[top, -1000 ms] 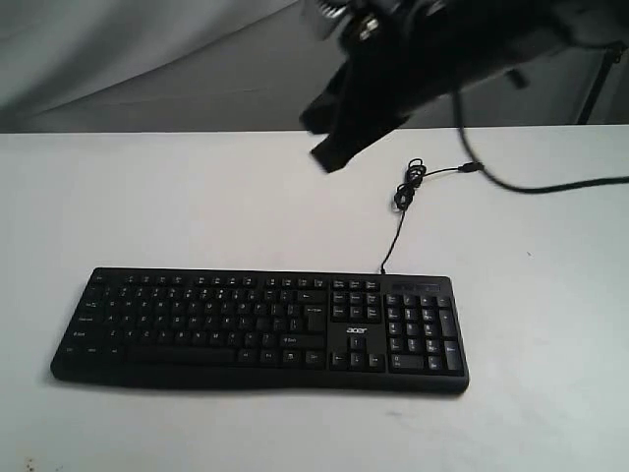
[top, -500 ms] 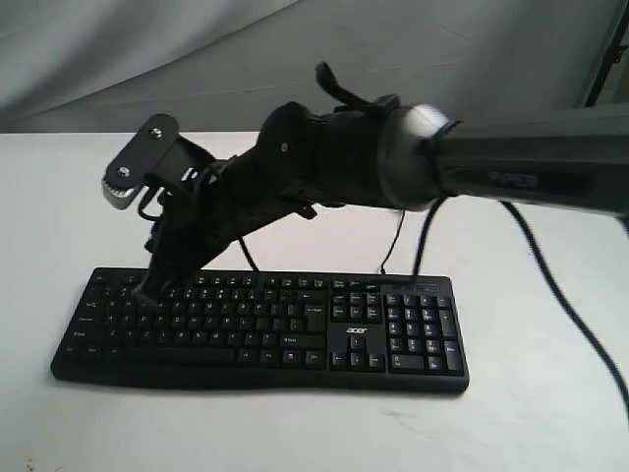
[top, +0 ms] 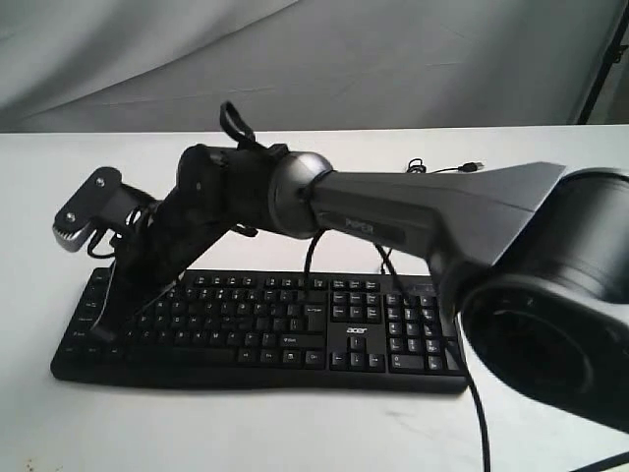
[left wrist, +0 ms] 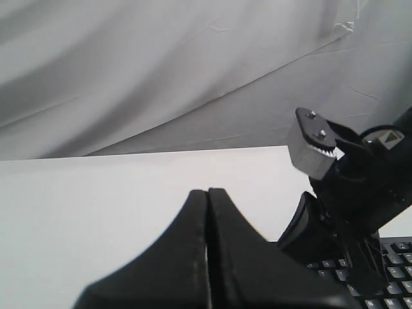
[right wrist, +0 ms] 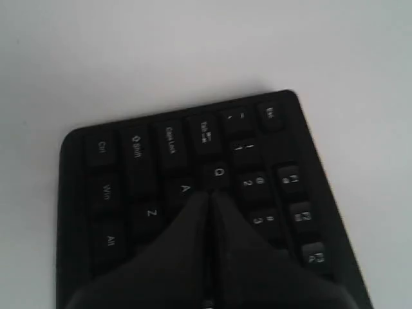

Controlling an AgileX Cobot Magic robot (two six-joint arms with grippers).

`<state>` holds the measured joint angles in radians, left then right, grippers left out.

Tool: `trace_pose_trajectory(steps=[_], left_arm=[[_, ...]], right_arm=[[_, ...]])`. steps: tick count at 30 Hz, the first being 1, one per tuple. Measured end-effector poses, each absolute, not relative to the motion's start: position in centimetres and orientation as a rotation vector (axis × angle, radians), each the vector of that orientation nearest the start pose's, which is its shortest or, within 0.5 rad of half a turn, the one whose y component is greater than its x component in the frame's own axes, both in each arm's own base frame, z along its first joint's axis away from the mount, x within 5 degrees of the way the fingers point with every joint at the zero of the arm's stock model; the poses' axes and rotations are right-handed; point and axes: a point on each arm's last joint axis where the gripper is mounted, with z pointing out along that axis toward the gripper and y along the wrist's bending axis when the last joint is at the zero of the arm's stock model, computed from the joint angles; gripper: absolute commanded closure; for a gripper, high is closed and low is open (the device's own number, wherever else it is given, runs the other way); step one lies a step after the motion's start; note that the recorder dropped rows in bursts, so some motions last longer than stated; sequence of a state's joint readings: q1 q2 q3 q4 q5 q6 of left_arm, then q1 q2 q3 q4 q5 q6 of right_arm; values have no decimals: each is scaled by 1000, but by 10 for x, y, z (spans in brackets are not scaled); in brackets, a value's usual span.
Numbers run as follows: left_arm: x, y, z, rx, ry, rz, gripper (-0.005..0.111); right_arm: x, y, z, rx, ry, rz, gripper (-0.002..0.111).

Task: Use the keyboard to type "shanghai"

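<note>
Scene: a black keyboard (top: 295, 334) lies lengthwise on a white table (top: 246, 433), with a grey cloth (top: 393, 59) hung behind.
Keyboard: it sits toward the near edge of the table in the exterior view, number pad (top: 423, 329) at the right end and a white "acer" logo (top: 357, 342) just left of the pad.
Cable: a thin black cable (top: 447, 169) lies on the table beyond the keyboard's right half, partly hidden by the arm.
Right arm: the grey right arm (top: 423, 211) reaches from the right across the middle, slanting down over the keyboard's left end.
Right hand: the right hand (top: 104, 329) has its two black fingers pressed together into one point. In the right wrist view this point (right wrist: 210, 192) sits low over the keyboard (right wrist: 129, 167), just beside the A key (right wrist: 185, 188) and the Q key (right wrist: 219, 172). Whether it touches a key cannot be told.
Left hand: the left hand (left wrist: 207, 196) is out of the exterior view. Its own camera shows the fingers closed flat against each other, holding nothing, over bare table (left wrist: 96, 206).
Also in the left wrist view: the right arm's wrist (left wrist: 360, 193) and one corner of the keyboard (left wrist: 393, 270).
</note>
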<state>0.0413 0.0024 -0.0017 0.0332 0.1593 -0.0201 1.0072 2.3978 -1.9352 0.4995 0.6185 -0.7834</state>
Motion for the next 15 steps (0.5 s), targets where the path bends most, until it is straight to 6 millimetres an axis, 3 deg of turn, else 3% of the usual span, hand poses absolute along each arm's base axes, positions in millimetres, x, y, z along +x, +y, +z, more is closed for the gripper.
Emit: trace_pose_trajectory(steps=[8, 15], left_arm=[[56, 3, 199, -28, 1644, 46, 107], [56, 3, 199, -28, 1644, 46, 107]], right_arm=[[249, 466, 136, -1766, 1874, 580, 108], [251, 466, 116, -1761, 1914, 562, 108]])
